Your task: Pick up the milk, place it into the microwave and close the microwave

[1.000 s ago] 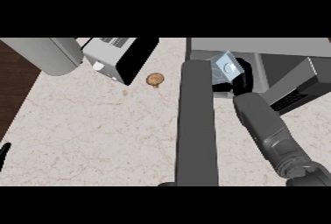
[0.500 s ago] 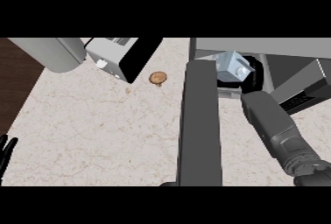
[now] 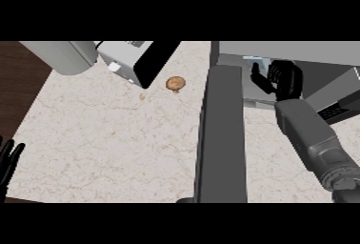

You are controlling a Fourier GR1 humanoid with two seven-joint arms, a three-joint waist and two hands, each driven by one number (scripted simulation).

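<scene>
The microwave [image 3: 281, 47] stands at the counter's far right with its dark grey door [image 3: 222, 138] swung wide open toward me. A small pale blue and white patch of the milk carton [image 3: 256, 60] shows inside the cavity, mostly hidden under the microwave's top. My right hand [image 3: 284, 78] is inside the opening just in front of the carton, fingers straight and thumb spread to the left, not curled round it. My left hand [image 3: 8, 161] rests open at the lower left edge, fingers up.
A white and black appliance [image 3: 130, 59] and a grey cylinder [image 3: 60, 55] stand at the far left of the pale stone counter [image 3: 105, 138]. A small brown round item [image 3: 175, 83] lies left of the door. The counter's edge runs along dark wood at the left.
My right hand carried the milk deeper into the microwave and its fingers have come off the carton. The left hand has come further into view.
</scene>
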